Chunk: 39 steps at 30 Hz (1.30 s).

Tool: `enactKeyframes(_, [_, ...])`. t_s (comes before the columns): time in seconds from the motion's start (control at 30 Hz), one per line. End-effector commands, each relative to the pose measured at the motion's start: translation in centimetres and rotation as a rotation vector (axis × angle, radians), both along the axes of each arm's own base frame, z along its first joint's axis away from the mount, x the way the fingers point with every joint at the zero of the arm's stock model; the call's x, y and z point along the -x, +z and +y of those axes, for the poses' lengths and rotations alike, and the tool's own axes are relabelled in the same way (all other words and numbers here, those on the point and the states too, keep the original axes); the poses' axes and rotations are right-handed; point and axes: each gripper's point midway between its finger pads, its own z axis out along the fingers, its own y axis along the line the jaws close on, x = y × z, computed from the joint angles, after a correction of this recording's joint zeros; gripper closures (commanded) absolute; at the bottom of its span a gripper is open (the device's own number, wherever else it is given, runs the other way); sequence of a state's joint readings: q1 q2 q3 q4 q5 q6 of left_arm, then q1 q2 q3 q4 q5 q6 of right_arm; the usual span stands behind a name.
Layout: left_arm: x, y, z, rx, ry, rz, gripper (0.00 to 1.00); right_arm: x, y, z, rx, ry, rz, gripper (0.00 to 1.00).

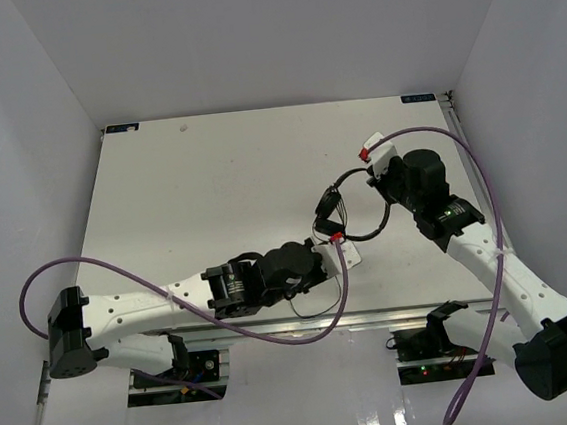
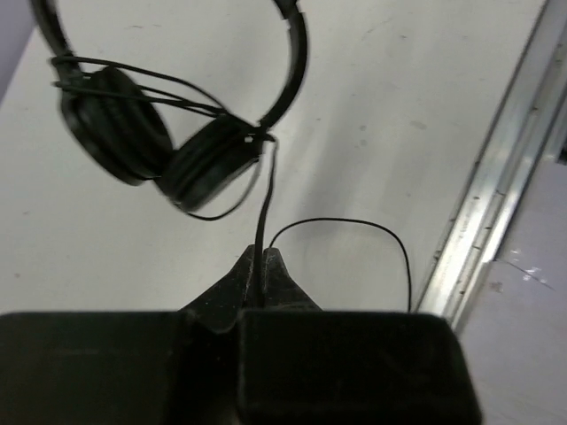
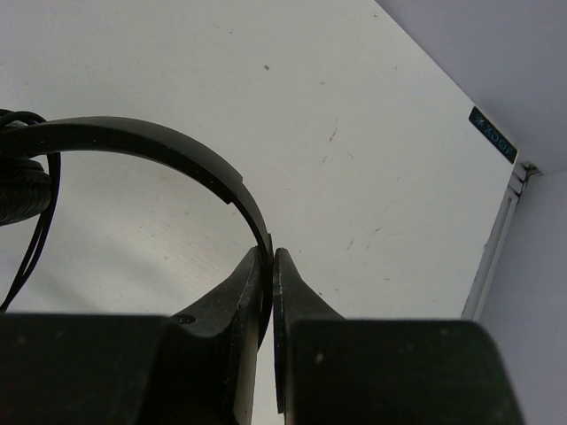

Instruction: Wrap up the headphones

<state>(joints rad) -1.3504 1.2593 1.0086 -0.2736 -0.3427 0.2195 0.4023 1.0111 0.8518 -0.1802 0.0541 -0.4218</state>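
The black headphones [image 1: 356,209] are held up over the table's right middle, the ear cups [image 1: 328,210] close together with several turns of cord across them. My left gripper [image 1: 339,239] is shut on the thin black cord just below the cups. In the left wrist view the cord [image 2: 264,199] runs taut from the nearer ear cup [image 2: 209,163] into the shut gripper [image 2: 264,258], and a slack loop [image 2: 354,224] trails right. My right gripper [image 1: 372,156] is shut on the headband; the right wrist view shows the headband [image 3: 142,135] curving into the gripper [image 3: 273,258].
The white table [image 1: 211,189] is walled on three sides. A metal rail [image 2: 483,212] runs along its near edge, close to the slack cord. Purple arm cables [image 1: 118,267] arc over both arms. A small blue label [image 3: 493,135] marks the far corner.
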Motion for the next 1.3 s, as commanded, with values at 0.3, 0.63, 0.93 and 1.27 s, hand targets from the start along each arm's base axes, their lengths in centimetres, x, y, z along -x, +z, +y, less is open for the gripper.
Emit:
enactKeyframes(0.3, [-6.7, 4.8, 2.7, -0.058, 0.100, -0.212, 1.00, 4.1, 0.3, 3.7, 0.108, 0.388, -0.035, 0.92])
enactKeyframes(0.63, [-10.3, 6.2, 2.3, -0.011, 0.141, -0.279, 0.92, 7.0, -0.3, 6.0, -0.003, 0.506, 0.073, 0.92])
enactKeyframes(0.93, [-11.2, 2.3, 3.2, 0.065, 0.159, -0.142, 0.79, 9.3, 1.9, 7.5, -0.140, 0.574, 0.127, 0.92])
enactKeyframes(1.27, [-9.6, -0.1, 3.7, 0.265, 0.132, -0.010, 0.68, 10.2, 5.6, 8.4, -0.278, 0.615, 0.159, 0.92])
